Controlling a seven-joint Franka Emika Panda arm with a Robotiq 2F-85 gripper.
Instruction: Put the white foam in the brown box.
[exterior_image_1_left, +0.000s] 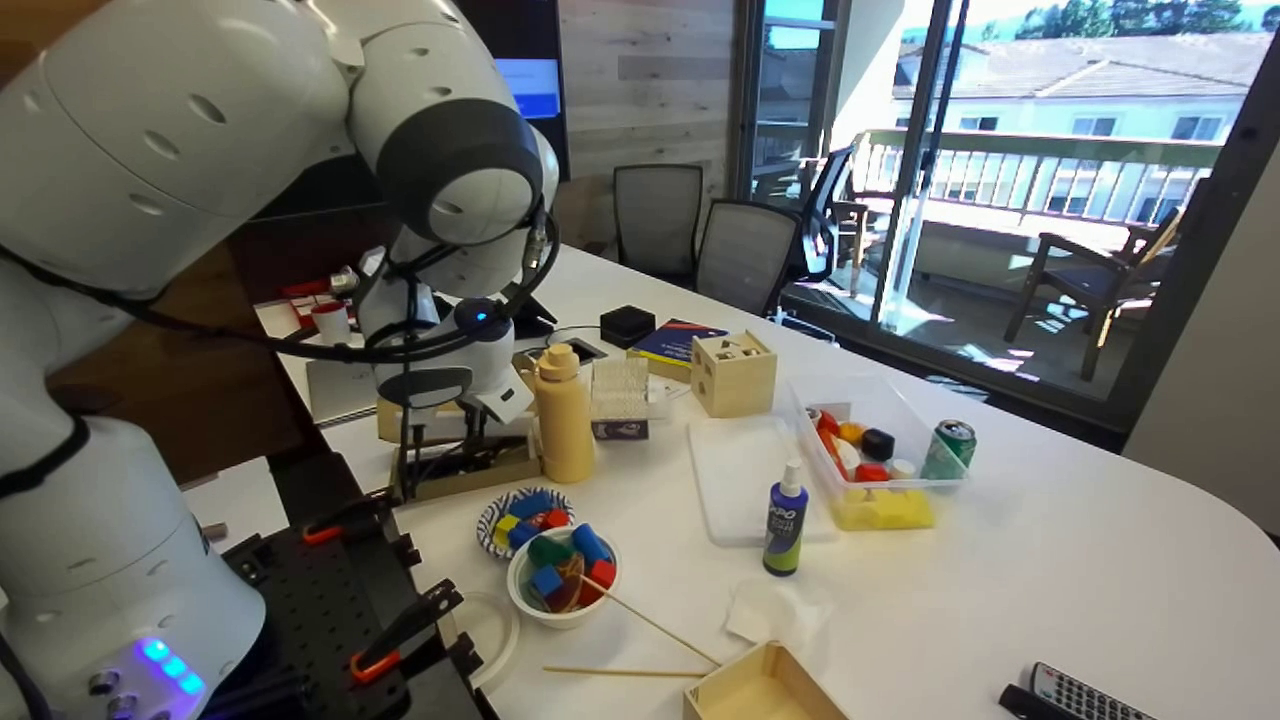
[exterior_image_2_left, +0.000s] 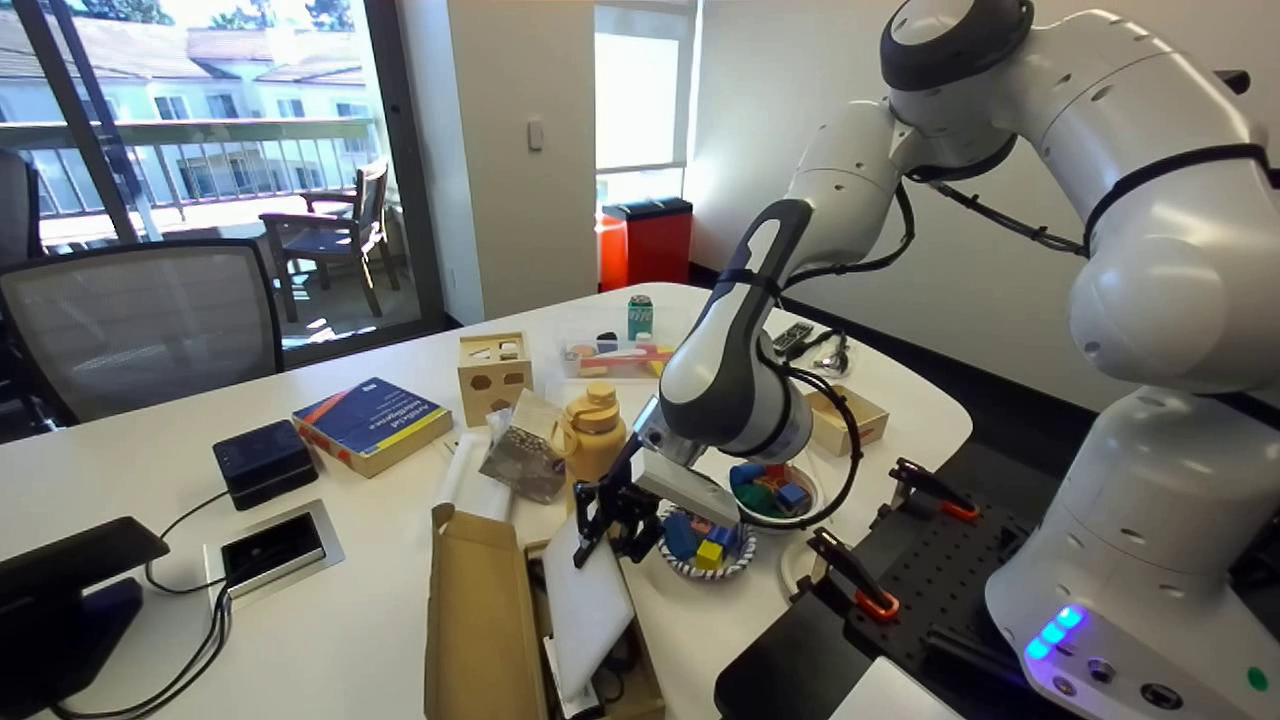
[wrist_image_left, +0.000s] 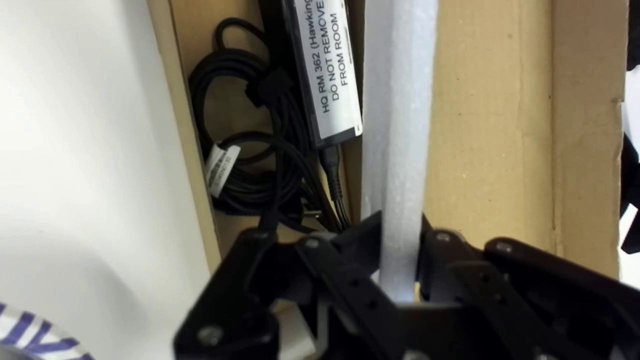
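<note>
My gripper (wrist_image_left: 400, 230) is shut on the white foam (wrist_image_left: 412, 115), pinching its narrow edge between the two fingers in the wrist view. In an exterior view the foam (exterior_image_2_left: 590, 610) shows as a flat white sheet, tilted and slanting down from the gripper (exterior_image_2_left: 605, 515) over the open brown box (exterior_image_2_left: 475, 610). Its lower end reaches the box's inside; whether it rests on the contents I cannot tell. The box's lid flap stands folded out beside it. In an exterior view the gripper (exterior_image_1_left: 475, 425) is over the box (exterior_image_1_left: 500, 480), partly behind cables.
Coiled black cables (wrist_image_left: 240, 165) and a labelled black adapter (wrist_image_left: 325, 75) lie inside the box. A tall yellow bottle (exterior_image_1_left: 565, 415) stands right beside it. Two bowls of colored blocks, one patterned (exterior_image_2_left: 705, 560) and one white (exterior_image_2_left: 805, 505), sit close by. A wooden shape box (exterior_image_1_left: 733, 375) is farther off.
</note>
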